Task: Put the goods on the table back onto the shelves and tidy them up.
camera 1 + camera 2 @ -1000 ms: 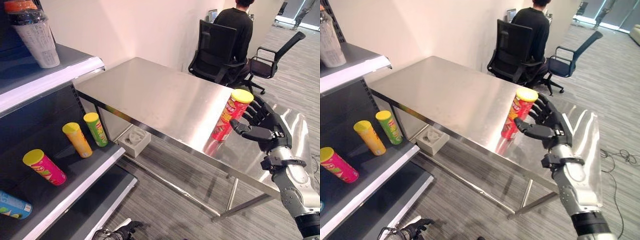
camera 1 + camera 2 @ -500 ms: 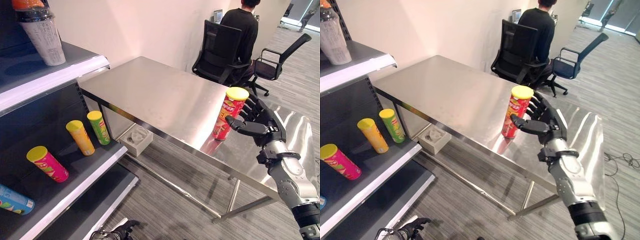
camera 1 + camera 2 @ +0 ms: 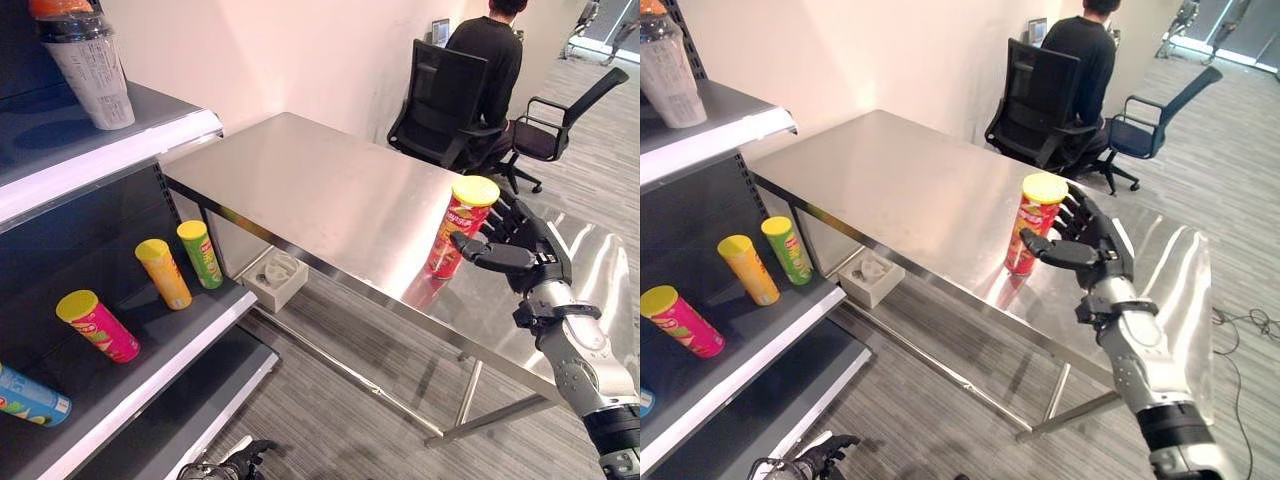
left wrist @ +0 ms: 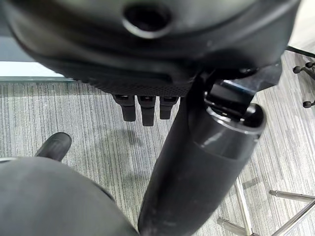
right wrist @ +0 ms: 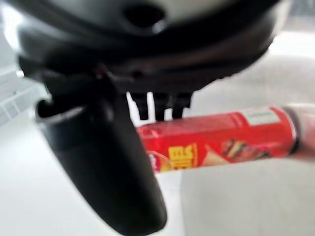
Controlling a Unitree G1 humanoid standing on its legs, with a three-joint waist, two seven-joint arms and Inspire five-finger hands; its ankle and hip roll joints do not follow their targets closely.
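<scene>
A tall red chips can [image 3: 458, 225] with a yellow lid stands upright on the steel table [image 3: 330, 190], near its front edge. My right hand [image 3: 520, 250] is open right beside it, the thumb reaching in front of the can and the fingers [image 3: 1077, 212] spread behind it. In the right wrist view the red chips can [image 5: 221, 140] lies just past the fingers, between them and the thumb. My left hand [image 3: 825, 457] hangs low near the floor, fingers relaxed, holding nothing.
On the lower shelf [image 3: 170, 370] to the left stand a yellow can [image 3: 162, 273], a green can [image 3: 200, 254], a pink can [image 3: 97, 325] and a blue can [image 3: 30, 395]. A bottle [image 3: 85, 60] stands on the upper shelf. A white box [image 3: 275, 280] sits under the table. A person [image 3: 485, 60] sits at the far end, beside another chair [image 3: 555, 130].
My right hand is still open around the red can, thumb and fingers on either side of it. The view has shifted a little.
</scene>
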